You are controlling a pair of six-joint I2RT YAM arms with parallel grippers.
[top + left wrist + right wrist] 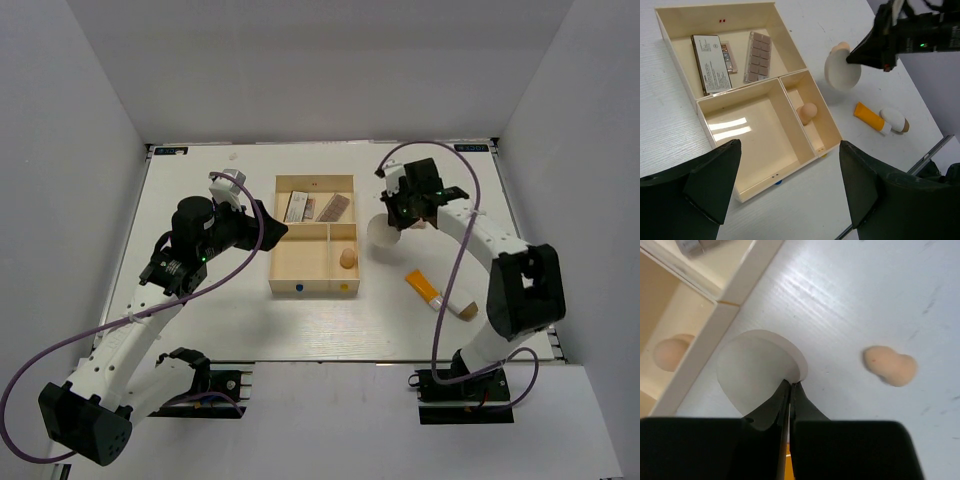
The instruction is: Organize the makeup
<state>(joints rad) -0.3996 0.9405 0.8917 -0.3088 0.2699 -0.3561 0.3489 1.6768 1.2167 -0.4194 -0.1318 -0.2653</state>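
A white table (pixel 320 335) carries a pale wooden three-compartment tray (pixel 330 288) near its middle. Right of the tray lie an orange tube (pixel 422 286) and, just beside its end, a white brown-capped bottle (pixel 460 306). A peach egg-shaped sponge (pixel 890 366) lies farther back on the bare surface.

- A robot lab test cell rather than a home.
- White table (pixel 330 335) boxed in by plain white panels (pixel 320 70) on the left, far and right sides.
- Left arm (pixel 125 335) and right arm (pixel 482 238), with purple cables, fixed at the near edge.
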